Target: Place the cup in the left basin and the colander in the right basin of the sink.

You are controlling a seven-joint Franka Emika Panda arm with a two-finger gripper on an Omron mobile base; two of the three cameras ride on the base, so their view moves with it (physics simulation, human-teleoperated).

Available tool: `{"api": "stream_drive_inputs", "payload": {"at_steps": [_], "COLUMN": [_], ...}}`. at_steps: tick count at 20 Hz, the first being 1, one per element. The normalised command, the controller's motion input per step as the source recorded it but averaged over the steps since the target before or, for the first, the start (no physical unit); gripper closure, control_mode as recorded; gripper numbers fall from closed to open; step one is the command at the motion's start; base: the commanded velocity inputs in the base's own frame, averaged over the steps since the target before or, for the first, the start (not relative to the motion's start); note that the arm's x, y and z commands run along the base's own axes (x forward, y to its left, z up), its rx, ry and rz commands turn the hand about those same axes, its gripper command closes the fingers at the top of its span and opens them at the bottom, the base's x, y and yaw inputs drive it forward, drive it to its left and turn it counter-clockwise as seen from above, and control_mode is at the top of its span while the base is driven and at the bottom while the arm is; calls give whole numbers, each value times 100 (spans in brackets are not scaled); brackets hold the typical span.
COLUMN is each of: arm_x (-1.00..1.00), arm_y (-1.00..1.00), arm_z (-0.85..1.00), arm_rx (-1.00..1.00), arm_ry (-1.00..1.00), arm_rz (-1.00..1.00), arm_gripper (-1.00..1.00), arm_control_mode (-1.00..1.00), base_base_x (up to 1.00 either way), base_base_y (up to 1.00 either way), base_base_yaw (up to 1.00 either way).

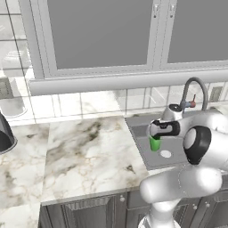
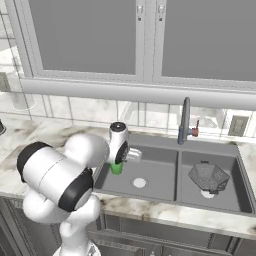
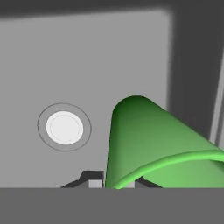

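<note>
Two-finger gripper (image 1: pixel 155 137) clamps the small bright green tumbler (image 1: pixel 155 144), mid-frame, over the dark grey left basin (image 2: pixel 155 172); next, lower and release.

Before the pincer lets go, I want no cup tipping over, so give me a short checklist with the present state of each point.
1. Cup held: ok, the pincer is shut on its rim.
2. Cup over the left basin: ok, it hangs inside near the left wall, drain below.
3. Cup resting on the basin floor: cannot tell, its base is not clearly seen touching.
4. Cup upright: ok in the base views.
5. Colander in the right basin: ok, already there, over its drain.
6. Faucet clear of the arm: ok, it stands behind the divider.
</note>
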Motion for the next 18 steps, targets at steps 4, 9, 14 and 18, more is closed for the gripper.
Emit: {"api": "stream_drive_inputs", "payload": {"at_steps": [4,9,14,18], "arm_x": [7,3,0,0], "arm_y": [-8,-6,-5,-2], "arm_z": [-33,-26,-22,-6], "arm_rx": [0,0,0,0], "arm_ry": [0,0,0,0], "arm_rz": [-3,-2,-1,0], "arm_gripper": [100,100,100,100], "arm_control_mode": [-100,-100,-100,-100], "base_base_x": [0,0,0,0], "base_base_y": [0,0,0,0], "base_base_yaw": [0,0,0,0]}}
